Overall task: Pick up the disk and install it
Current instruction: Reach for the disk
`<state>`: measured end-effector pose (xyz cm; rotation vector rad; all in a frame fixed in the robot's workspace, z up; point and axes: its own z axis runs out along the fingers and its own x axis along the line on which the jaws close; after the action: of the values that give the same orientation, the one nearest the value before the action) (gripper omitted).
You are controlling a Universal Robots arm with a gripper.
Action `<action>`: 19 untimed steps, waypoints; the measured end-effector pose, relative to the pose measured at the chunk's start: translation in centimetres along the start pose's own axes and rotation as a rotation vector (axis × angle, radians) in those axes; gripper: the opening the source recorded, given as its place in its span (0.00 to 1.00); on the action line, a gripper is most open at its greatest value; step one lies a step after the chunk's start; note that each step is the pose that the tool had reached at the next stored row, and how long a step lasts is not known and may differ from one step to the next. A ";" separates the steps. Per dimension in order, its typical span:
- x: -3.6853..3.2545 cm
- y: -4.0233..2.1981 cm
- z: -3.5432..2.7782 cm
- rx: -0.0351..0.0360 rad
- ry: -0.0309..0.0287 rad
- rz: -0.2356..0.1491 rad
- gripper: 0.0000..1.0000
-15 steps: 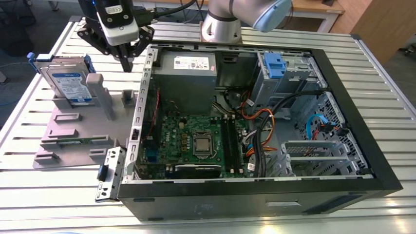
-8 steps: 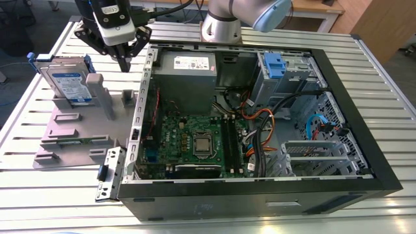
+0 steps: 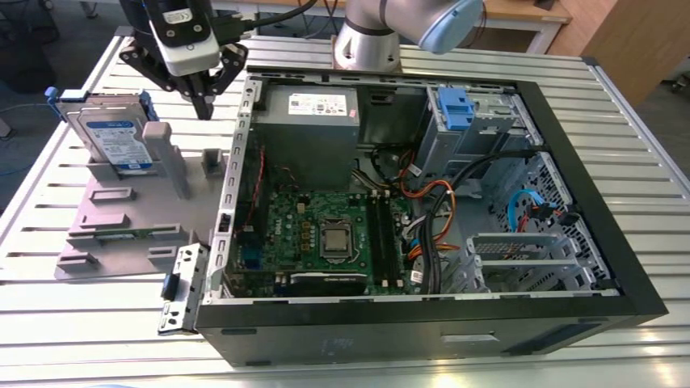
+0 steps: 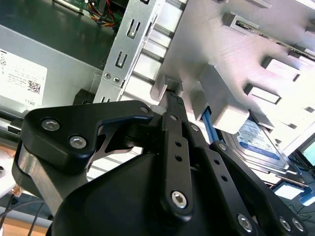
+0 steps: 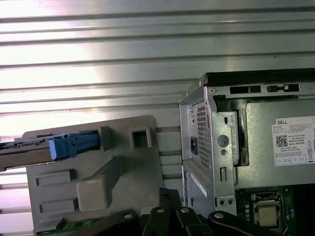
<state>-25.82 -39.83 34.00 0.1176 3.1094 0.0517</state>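
Silver in a blue carrier, the disk [image 3: 115,139] stands on edge in a grey holder [image 3: 119,234], top rim exposed for grasping, just beside and below the empty end effector [image 3: 204,109], which looks pressed together.

Exterior view high over computer case [image 3: 410,331], both wrist views close, sharing grey fixture [image 5: 133,182]

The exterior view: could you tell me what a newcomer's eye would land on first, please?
The open computer case with its green motherboard dominates the middle. On the exterior view's left, the disk stands on edge in a grey holder, and the gripper hangs between it and the case.
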 end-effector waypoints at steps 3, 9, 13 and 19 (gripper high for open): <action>0.14 -0.01 0.01 0.0000 0.0000 0.000 0.11; 0.42 -0.03 0.03 0.0000 0.0000 0.000 0.11; 0.78 -0.06 0.07 -0.0001 0.0000 0.000 0.11; 1.03 -0.08 0.09 -0.0001 -0.0001 0.000 0.11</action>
<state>-26.85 -39.83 33.87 0.1176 3.1093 0.0519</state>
